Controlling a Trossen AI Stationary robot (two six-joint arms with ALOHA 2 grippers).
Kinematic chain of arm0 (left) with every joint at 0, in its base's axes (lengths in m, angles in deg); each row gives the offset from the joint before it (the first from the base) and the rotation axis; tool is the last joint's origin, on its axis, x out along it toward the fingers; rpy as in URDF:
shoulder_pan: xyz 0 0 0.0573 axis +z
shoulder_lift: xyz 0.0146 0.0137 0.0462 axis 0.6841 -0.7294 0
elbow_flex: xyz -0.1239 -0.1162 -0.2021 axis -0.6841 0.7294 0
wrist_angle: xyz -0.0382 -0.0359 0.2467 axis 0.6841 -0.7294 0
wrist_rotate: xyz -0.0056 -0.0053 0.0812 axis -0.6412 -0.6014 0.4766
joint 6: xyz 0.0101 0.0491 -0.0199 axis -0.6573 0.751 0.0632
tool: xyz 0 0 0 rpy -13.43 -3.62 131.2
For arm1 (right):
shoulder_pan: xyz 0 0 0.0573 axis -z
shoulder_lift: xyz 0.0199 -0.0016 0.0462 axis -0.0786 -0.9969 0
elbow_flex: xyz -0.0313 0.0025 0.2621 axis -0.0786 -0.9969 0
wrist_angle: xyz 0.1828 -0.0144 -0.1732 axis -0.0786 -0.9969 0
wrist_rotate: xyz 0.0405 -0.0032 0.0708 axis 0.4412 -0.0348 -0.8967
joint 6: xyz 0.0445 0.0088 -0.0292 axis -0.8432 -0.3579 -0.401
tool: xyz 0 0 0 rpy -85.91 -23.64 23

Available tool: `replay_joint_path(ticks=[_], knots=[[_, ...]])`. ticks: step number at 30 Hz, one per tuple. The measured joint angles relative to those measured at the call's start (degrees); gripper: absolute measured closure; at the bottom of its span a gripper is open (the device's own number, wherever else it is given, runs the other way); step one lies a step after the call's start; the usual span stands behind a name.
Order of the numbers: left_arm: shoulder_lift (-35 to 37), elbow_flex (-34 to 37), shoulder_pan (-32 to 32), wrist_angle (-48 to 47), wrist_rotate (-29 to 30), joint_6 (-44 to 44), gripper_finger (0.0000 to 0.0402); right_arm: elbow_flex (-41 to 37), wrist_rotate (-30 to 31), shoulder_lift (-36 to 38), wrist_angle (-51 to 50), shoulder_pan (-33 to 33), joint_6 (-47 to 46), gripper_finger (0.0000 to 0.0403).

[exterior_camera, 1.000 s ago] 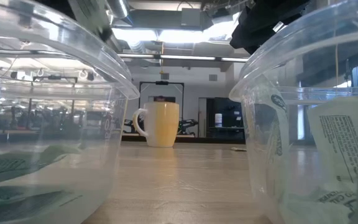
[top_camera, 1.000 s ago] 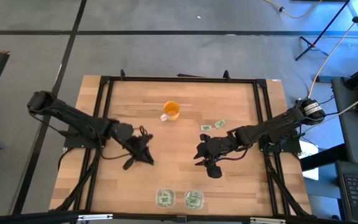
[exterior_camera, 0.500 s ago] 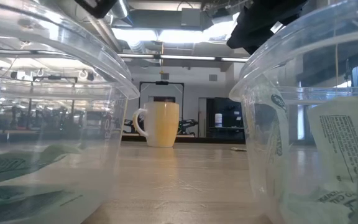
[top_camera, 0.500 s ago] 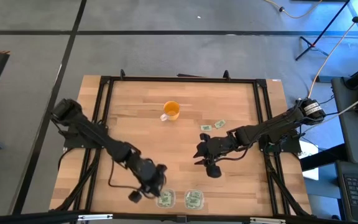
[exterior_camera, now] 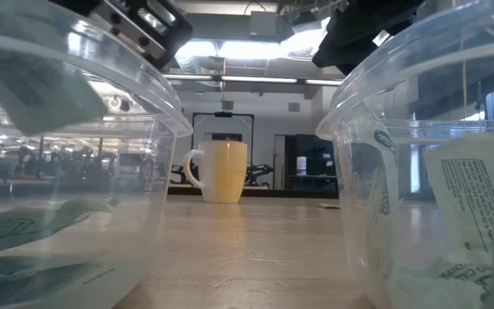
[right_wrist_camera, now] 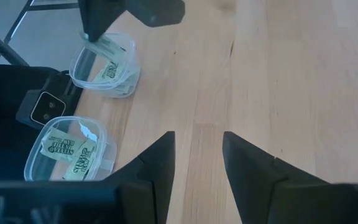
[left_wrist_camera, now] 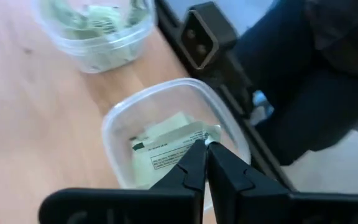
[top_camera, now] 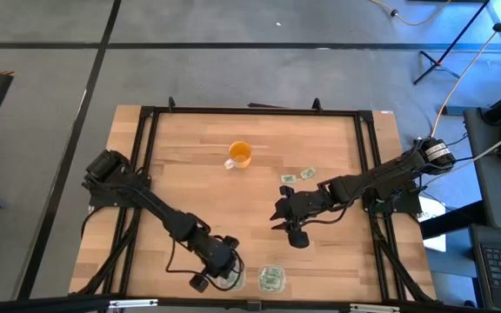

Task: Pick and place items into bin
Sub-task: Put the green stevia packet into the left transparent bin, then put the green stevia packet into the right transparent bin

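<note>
My left gripper (left_wrist_camera: 206, 146) hovers over the left clear bin (top_camera: 233, 284) at the table's near edge, shut on a pale green and white packet (left_wrist_camera: 166, 152). In the low view that packet (exterior_camera: 37, 81) shows tilted at the bin's rim height, above other packets on the bin's floor. The right bin (top_camera: 271, 278) also holds packets. My right gripper (top_camera: 290, 223) is open over mid-table, touching nothing. Two loose packets (top_camera: 287, 178) (top_camera: 309, 173) lie flat on the wood. The orange cup (top_camera: 240, 155) stands farther back. My left gripper pinches the packet by its upper edge near a corner (left_wrist_camera: 199, 133), between the two fingertips. The fingers come from above, pointing down. The packet hangs below them inside the bin's mouth (right_wrist_camera: 107, 48), lifted clear of the packets on the floor.
A black frame (top_camera: 368, 165) runs round the wooden tabletop. The two bins sit side by side close to the near edge, a small gap between them (exterior_camera: 247, 249). A dark person's leg (left_wrist_camera: 303, 93) shows just beyond that edge.
My left arm has swung from the table's left-middle toward the near edge and rightward, stopping over the left bin. The packet it carries now shows at the bin's rim in the low view, where none hung before.
</note>
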Motion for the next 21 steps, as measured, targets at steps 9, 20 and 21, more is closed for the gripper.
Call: replay_joint_path(ticks=[9, 20, 21], knots=[[0.0, 0.0, 0.0, -0.8, 0.7, 1.0, 0.0367, 0.0, 0.0, 0.0, 0.0, 0.0, -0.3, 0.0265], [2.2, 0.0, 1.7, -5.8, -1.3, 0.0, 0.0333, 0.0, 0.0, 0.0, -0.8, -0.1, 0.0, 0.0265], [3.3, 0.0, 2.0, -7.8, -1.2, 0.0, 0.0332, 0.0, 0.2, 0.0, -1.6, 0.0, -0.1, 0.0265]])
